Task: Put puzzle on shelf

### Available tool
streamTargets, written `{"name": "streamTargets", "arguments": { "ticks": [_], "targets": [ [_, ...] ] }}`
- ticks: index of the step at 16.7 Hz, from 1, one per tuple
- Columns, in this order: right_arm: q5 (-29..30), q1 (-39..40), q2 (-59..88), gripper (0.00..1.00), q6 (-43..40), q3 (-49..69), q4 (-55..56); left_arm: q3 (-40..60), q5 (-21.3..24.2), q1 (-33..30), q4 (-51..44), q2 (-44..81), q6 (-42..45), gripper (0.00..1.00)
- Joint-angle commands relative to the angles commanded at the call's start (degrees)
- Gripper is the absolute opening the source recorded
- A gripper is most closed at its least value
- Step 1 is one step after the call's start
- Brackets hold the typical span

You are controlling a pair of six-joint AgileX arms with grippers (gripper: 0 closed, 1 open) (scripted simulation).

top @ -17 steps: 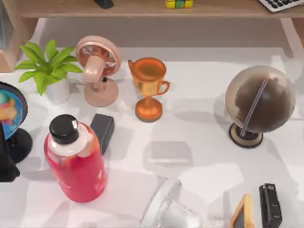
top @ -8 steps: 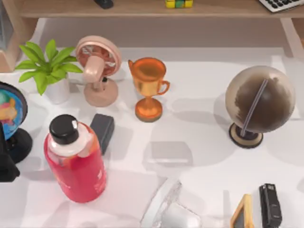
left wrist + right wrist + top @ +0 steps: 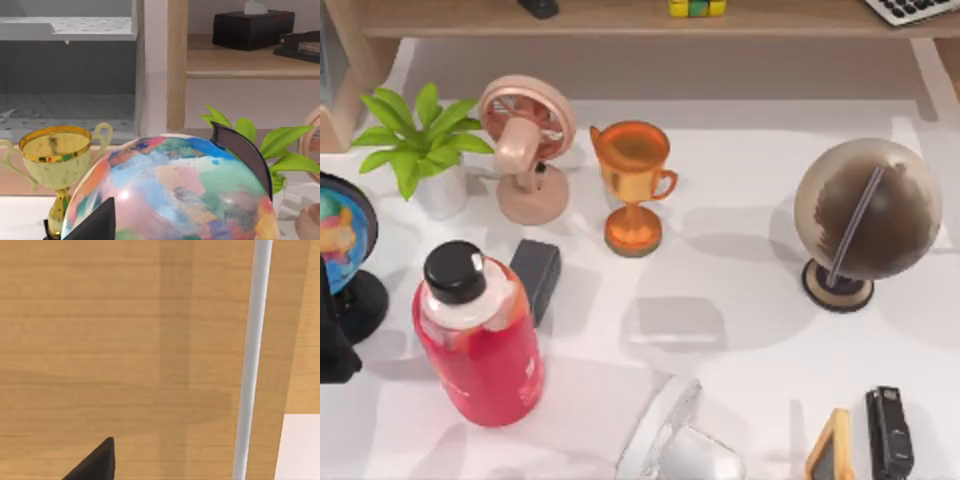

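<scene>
Fingers' state on both arms: could not tell. Puzzle (image 3: 697, 8) sat on shelf (image 3: 620, 18), well apart from orange trophy cup (image 3: 633, 185) on counter (image 3: 740, 290).

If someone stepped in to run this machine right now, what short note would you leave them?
Pincers: the left arm sits parked at the table's left edge beside the multicoloured globe; I cannot tell whether either pincer is open. The right wrist camera looks at plain wood.
Things: the small cube puzzle of yellow, green and red squares rests on the long light-brown wooden shelf, along the top view's upper edge, above the orange trophy cup.
Done: the puzzle is on the shelf, with nothing gripping it.
Left: apparently nothing but checking both arms are clear.
</scene>
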Motion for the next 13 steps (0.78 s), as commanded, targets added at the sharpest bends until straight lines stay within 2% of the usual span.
{"name": "streamTargets", "arguments": {
  "ticks": [13],
  "targets": [
    [3.39, 3.37, 1.44, 1.0, -0.07, 4.51, -3.16, 0.0, 0.0, 0.0, 0.0, 0.0, 0.0, 1.0]
  ]
}}
